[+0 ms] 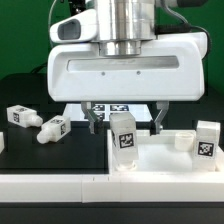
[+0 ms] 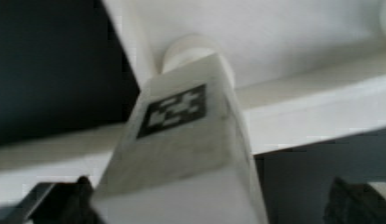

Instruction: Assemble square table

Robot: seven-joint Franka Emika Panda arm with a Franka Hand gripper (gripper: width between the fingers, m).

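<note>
The white square slab (image 1: 160, 160) lies at the exterior view's lower right. A short white leg (image 1: 123, 133) with a black-and-white tag stands upright at the slab's left corner; the wrist view shows it close up (image 2: 181, 130). My gripper (image 1: 128, 122) hangs over this leg with one finger on each side, open, with a clear gap on at least one side (image 2: 211, 200). A second leg (image 1: 207, 138) stands upright at the slab's right side. Two more legs (image 1: 20, 116) (image 1: 50, 128) lie on the black table at the left.
The marker board (image 1: 110, 107) lies behind the slab, partly hidden by my gripper. A long low white border bar (image 1: 50, 187) runs along the front edge. A small white piece (image 1: 183, 141) sits near the right leg.
</note>
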